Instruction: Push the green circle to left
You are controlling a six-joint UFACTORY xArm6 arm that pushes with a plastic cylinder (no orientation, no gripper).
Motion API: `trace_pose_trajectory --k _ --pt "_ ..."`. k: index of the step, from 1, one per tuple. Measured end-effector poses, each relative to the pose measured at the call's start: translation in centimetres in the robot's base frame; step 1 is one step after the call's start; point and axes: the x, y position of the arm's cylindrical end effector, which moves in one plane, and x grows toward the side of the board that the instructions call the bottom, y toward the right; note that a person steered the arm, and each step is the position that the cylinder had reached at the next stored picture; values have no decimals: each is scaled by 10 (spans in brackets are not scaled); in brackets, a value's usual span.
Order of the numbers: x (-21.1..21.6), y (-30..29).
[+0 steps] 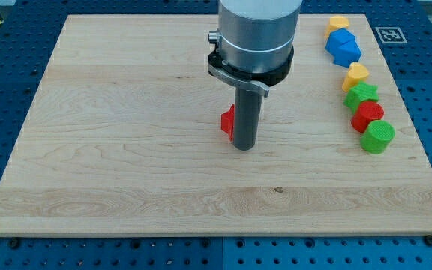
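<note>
The green circle (378,137) is a round green block near the board's right edge, the lowest of a column of blocks. My tip (244,147) is the lower end of the dark rod near the board's middle, far to the left of the green circle and apart from it. A red block (228,121) sits right behind the rod on its left side, partly hidden by it, so its shape is unclear.
Above the green circle, from bottom to top, stand a red block (367,115), a green star-like block (361,95), a yellow block (355,74), two blue blocks (343,46) and another yellow block (338,23). The wooden board (126,150) lies on a blue perforated table.
</note>
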Motion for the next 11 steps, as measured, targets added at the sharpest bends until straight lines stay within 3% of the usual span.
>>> trace_pose_trajectory --k 1,4,8,11 --pt "6 43" --pt "19 254" --pt "-14 261" --pt "-8 222"
